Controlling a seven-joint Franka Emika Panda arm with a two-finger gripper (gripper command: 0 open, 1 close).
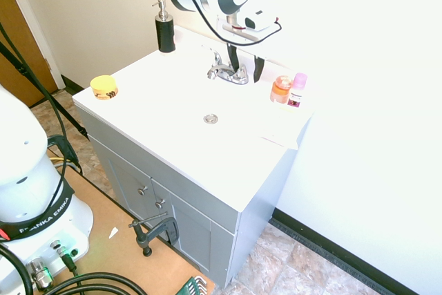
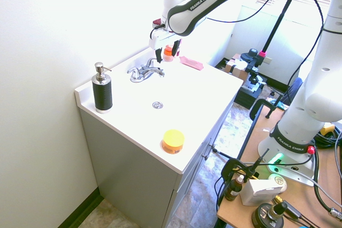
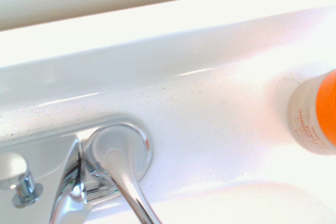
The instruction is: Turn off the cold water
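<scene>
A small chrome tap (image 1: 226, 71) stands at the back of the white sink top (image 1: 159, 94). No water stream shows from its spout. The cold water lever (image 1: 241, 74) is the short chrome handle right of the spout; it also shows in the second exterior view (image 2: 156, 70) and close up in the wrist view (image 3: 123, 179). My gripper (image 1: 246, 64) hangs just above and behind that lever, open, its two dark fingers (image 1: 235, 56) apart with nothing between them. I cannot tell if a finger touches the lever.
A black soap dispenser (image 1: 164, 27) stands at the back left corner. An orange bottle (image 1: 281, 90) and a pink-capped bottle (image 1: 298, 89) stand right of the tap. A yellow jar (image 1: 104, 87) sits near the front left edge. The wall rises close behind the tap.
</scene>
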